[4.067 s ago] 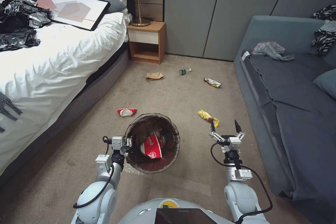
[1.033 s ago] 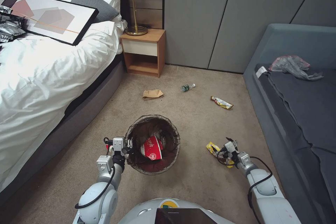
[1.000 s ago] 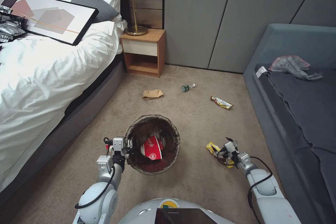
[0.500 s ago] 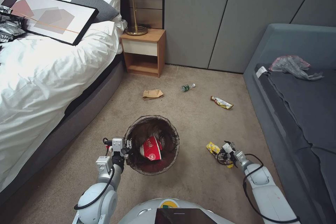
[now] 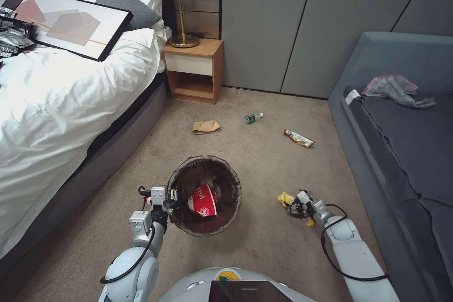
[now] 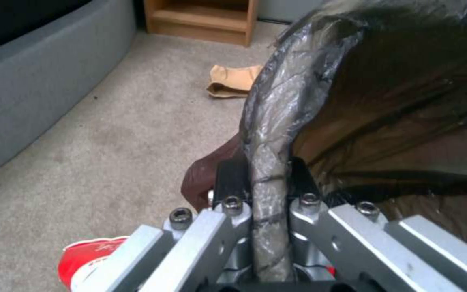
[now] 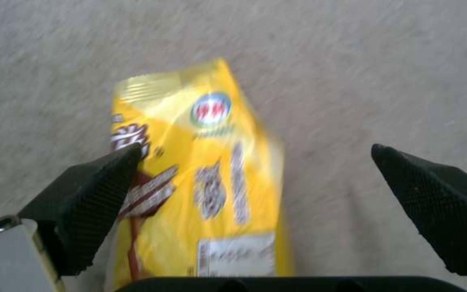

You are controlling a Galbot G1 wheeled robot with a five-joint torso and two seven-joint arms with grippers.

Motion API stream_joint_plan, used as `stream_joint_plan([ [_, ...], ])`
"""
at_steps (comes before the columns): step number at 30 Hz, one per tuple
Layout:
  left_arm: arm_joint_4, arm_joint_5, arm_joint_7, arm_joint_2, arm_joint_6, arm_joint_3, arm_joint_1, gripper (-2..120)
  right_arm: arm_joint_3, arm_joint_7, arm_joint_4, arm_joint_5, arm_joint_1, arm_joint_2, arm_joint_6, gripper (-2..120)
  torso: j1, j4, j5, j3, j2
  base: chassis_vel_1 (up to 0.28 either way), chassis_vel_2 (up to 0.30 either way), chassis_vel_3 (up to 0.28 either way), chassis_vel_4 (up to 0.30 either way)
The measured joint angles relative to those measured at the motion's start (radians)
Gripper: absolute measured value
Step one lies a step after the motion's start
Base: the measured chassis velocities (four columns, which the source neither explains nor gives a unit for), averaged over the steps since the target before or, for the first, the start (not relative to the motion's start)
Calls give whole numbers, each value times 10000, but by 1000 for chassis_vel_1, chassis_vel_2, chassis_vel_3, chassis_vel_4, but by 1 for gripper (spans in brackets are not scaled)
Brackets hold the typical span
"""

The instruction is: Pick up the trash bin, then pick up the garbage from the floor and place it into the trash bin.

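Small round dark-lined trash bin (image 5: 205, 196): clamped at its rim by left claw (image 5: 169, 197).
Yellow snack wrapper (image 7: 201, 178): between right claw's (image 7: 255, 178) spread fingers.

A: Landmark: trash bin (image 5: 205, 195), mid-carpet, dark liner over the rim, red-and-white cup (image 5: 203, 200) inside.

B: Hands?

A: Left hand (image 5: 166, 198) clamped on the bin's left rim. Right hand (image 5: 298, 204) low at the floor to the bin's right, over a yellow wrapper (image 5: 286, 199); fingers spread wide.

B: Other litter?

A: Beyond the bin: brown paper bag (image 5: 205, 127), small bottle (image 5: 252, 117), second wrapper (image 5: 298, 138) farther right. Nightstand (image 5: 193, 70) beyond those.
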Motion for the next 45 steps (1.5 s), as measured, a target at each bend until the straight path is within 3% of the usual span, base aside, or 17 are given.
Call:
stream_joint_plan([
  [7, -40, 69, -31, -44, 2, -9, 25, 2, -72, 12, -970, -31, 410, 351, 130, 100, 0, 1, 2, 0, 0, 0, 0, 0, 0],
  [12, -53, 62, -41, -38, 5, -6, 3, 2, -81, -34, -997, -6, 167, 467, 201, 97, 0, -2, -2, -1, 0, 0, 0, 0, 0],
  [19, -37, 29, -42, -30, 5, 26, -30, 2, -10, -46, -956, 17, -141, 586, 272, 72, 0, -6, -13, -1, 1, 0, 0, 0, 0],
  [30, -31, -20, -36, -2, -10, 15, -41, 2, 56, 65, -1063, 204, -203, 544, 441, 48, 0, 12, 12, -2, 2, 0, 0, 0, 0],
  [40, -42, -17, -37, 14, -10, 5, -43, 2, 75, 225, -1170, 272, -139, 507, 535, 26, 0, 8, 5, 0, 0, 0, 0, 0, 0],
  [41, -41, -16, -37, 13, -10, 6, -48, 2, 81, 239, -1191, 286, -138, 501, 545, 21, 0, -1, -7, 1, -1, 0, 0, 0, 0],
  [43, -41, -15, -35, 11, -7, 8, -55, 2, 82, 263, -1215, 299, -120, 502, 579, 10, 0, -1, 7, 1, -1, 0, 0, 0, 0],
  [45, -41, -13, -36, 10, -7, 8, -58, 2, 87, 296, -1223, 299, -118, 501, 598, 7, 0, -1, -3, 1, -1, 0, 0, 0, 0],
])
